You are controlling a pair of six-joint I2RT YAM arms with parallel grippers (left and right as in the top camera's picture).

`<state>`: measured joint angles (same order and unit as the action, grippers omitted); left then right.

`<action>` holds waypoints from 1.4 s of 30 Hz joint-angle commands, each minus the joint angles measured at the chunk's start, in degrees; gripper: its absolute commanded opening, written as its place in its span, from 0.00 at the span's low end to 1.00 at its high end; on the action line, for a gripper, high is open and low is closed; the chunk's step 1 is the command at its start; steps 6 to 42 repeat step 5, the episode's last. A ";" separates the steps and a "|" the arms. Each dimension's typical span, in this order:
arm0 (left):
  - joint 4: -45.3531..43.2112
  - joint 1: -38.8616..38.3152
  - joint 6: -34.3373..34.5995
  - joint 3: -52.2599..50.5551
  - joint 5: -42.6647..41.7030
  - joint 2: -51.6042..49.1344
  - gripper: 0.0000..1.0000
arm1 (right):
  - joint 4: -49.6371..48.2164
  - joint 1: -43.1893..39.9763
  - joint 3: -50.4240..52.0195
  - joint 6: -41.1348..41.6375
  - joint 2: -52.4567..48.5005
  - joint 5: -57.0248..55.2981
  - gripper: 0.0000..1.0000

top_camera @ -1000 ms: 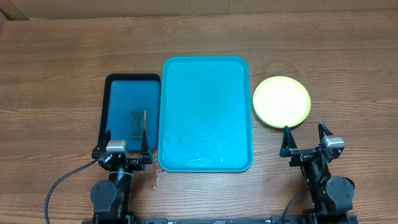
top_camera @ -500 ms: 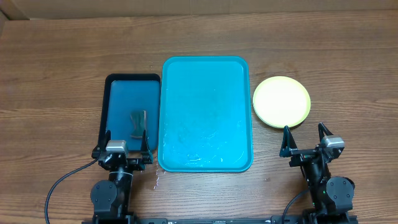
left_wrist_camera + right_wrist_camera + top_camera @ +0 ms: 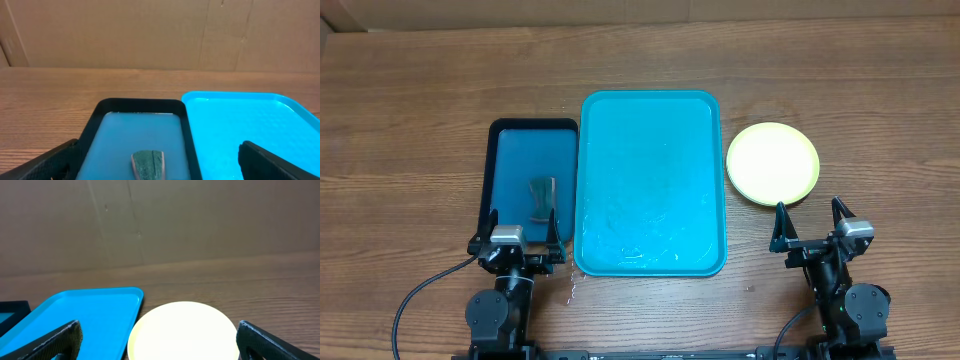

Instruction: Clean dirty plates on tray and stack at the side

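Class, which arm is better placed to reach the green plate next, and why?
Right: the right gripper, open, faces the green plate; the left gripper sits across the turquoise tray, by the dark-blue tray.

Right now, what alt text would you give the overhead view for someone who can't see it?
A turquoise tray lies empty mid-table, with a lime-green plate just right of it and a smaller dark-blue tray holding a dark pad just left. The left hand and right hand sit open at the near edge, holding nothing.
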<state>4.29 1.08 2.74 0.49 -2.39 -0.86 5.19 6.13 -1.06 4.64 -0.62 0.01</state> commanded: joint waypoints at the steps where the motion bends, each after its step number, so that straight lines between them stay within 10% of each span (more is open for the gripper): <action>1: 0.00 -0.37 -1.49 -0.22 -0.42 0.61 1.00 | -0.33 0.13 0.59 -0.17 0.46 0.15 1.00; 42: 0.00 -0.37 -1.49 -0.22 -0.42 0.61 1.00 | -0.33 0.13 0.59 -0.17 0.46 0.13 1.00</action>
